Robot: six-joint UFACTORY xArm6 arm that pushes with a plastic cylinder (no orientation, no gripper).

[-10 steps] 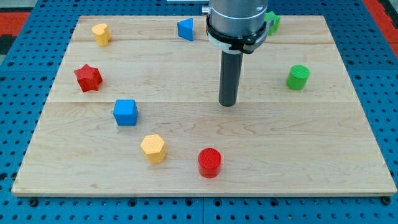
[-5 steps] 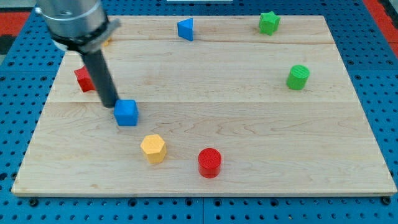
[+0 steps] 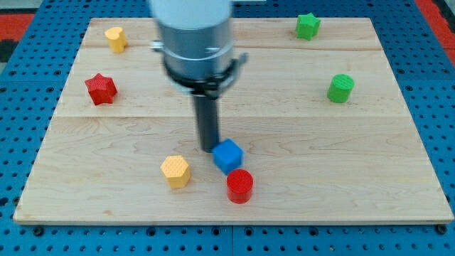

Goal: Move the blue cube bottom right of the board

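The blue cube [image 3: 228, 156] lies on the wooden board [image 3: 320, 156] a little below its middle, turned slightly. My tip [image 3: 207, 147] touches the cube's upper-left side. A red cylinder [image 3: 239, 185] stands just below and right of the cube, almost touching it. A yellow hexagonal block [image 3: 175, 171] lies to the cube's left.
A red star [image 3: 100, 88] sits at the left, a yellow block [image 3: 115, 38] at the top left. A green star [image 3: 307, 25] is at the top right and a green cylinder [image 3: 340, 88] at the right. The arm's body hides the board's top middle.
My tip has swept from the left side toward the middle, pushing the blue cube right and slightly down, up to the red cylinder. The blue triangular block at the top is now hidden by the arm.
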